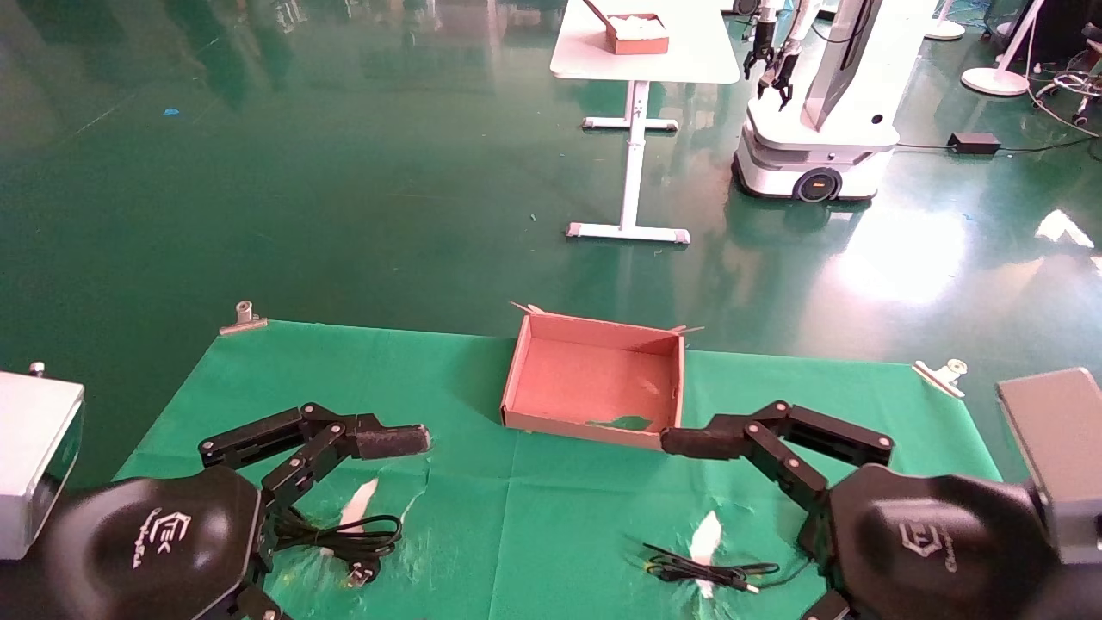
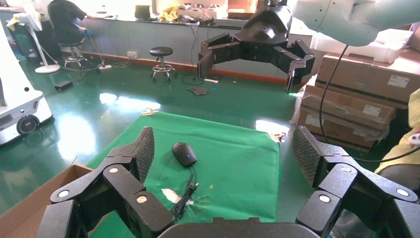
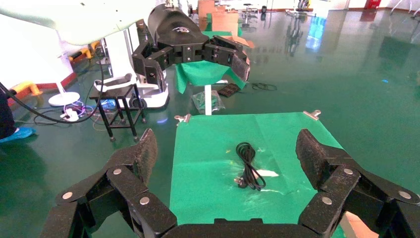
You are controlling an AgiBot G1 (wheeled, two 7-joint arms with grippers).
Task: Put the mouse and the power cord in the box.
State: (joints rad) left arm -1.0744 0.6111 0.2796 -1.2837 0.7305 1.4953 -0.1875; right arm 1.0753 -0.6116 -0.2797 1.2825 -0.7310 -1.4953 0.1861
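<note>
Your inventory, item by item.

Box (image 1: 594, 379): reddish-brown tray at the far middle of the worktop (image 1: 516, 508), on the green cloth, nothing inside. You can see a torn patch in its floor by the near wall and small flaps at the two far corners.

Power cord (image 1: 344, 538): looped black bundle on the cloth at your near left, plug end toward the front edge, beside a white scrap. Your left arm partly covers it in the head view; the right wrist view shows it whole (image 3: 249, 171), lying free.

Mouse (image 2: 184, 153): black oval on the cloth at your right side, seen plainly only from the left wrist view. Its thin cable (image 1: 706, 570) lies bunched across a white scrap near the front edge.

Left gripper (image 1: 392, 441): held above the cloth, over the cord's side, fingers spread wide, nothing between them.

Right gripper (image 1: 697, 442): held just beside the box's near right corner, fingers spread wide, nothing between them.

Clips (image 1: 244, 317): metal clamps pin the cloth at the far corners.
</note>
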